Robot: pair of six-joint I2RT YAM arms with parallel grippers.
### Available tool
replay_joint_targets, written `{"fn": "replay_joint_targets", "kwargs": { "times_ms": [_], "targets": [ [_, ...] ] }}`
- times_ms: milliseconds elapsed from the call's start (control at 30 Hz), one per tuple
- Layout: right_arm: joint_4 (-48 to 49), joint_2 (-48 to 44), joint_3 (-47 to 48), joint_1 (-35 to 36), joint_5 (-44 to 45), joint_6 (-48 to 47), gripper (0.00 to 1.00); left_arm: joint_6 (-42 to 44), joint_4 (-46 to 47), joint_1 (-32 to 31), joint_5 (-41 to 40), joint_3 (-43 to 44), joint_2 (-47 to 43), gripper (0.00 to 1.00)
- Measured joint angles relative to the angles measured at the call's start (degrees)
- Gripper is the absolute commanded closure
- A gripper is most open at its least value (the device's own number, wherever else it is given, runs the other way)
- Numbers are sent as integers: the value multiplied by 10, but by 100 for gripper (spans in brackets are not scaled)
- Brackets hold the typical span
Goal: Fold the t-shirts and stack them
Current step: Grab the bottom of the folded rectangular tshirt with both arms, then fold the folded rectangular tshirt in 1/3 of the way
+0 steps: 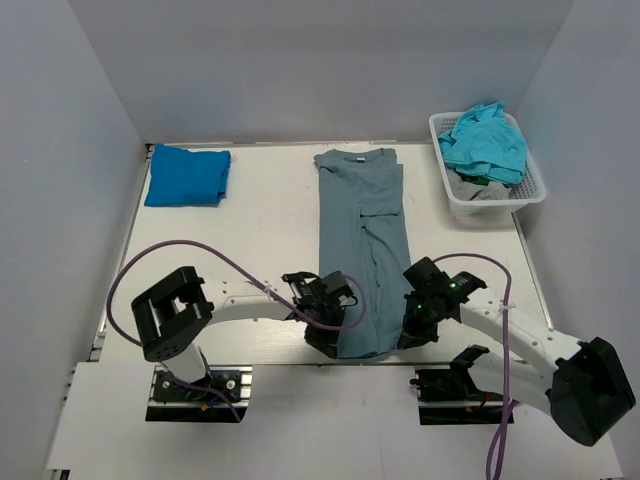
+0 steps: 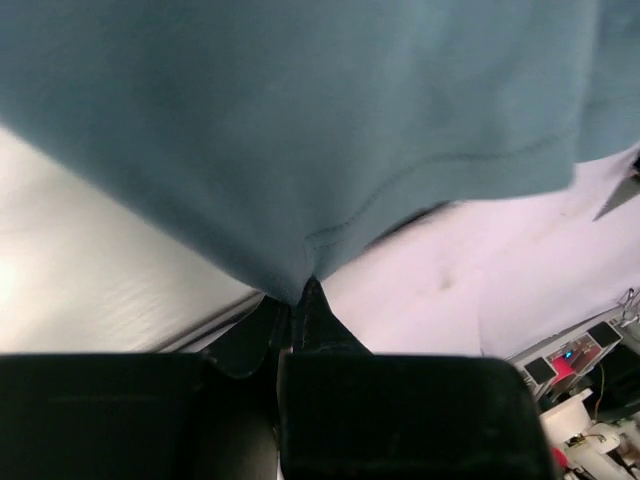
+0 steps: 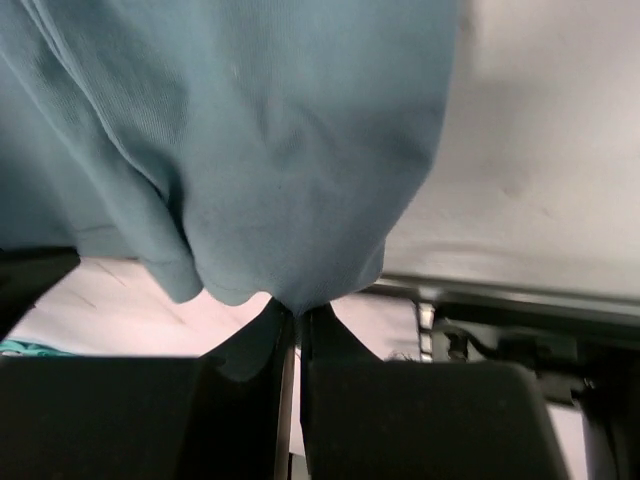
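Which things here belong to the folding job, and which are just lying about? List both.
Job: grey-blue t-shirt, its near hem pinched by the left gripper and right gripper; folded bright blue t-shirt; turquoise t-shirts.
Lying about: white mesh basket holding the turquoise ones; purple cable.

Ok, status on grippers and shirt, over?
Left gripper shut on grey-blue t-shirt, near hem. Right gripper shut on same hem. Bright blue t-shirt, white mesh basket off to the sides.
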Motion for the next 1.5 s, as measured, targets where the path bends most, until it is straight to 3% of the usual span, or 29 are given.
{"fn": "replay_joint_targets", "kwargs": {
  "times_ms": [267, 467, 633, 767, 1067, 1500],
  "targets": [
    [-77, -34, 12, -1, 38, 17, 100, -29, -49, -50, -45, 66, 34, 100],
    [-80, 16, 69, -4, 65, -8, 100, -49, -98, -37, -87, 94, 33, 100],
    [-54, 69, 123, -15, 76, -35, 100, -53, -140, -20, -140, 190, 36, 100],
    [-31, 118, 188, -35, 107, -56, 100, -55, -158, 21, -171, 281, 54, 100],
    [-2, 209, 318, -88, 141, -100, 100, -39, -165, 144, -197, 334, 97, 100],
    [24, 350, 469, -157, 122, -149, 100, 23, -113, 213, -184, 462, 189, 100]
  ]
}}
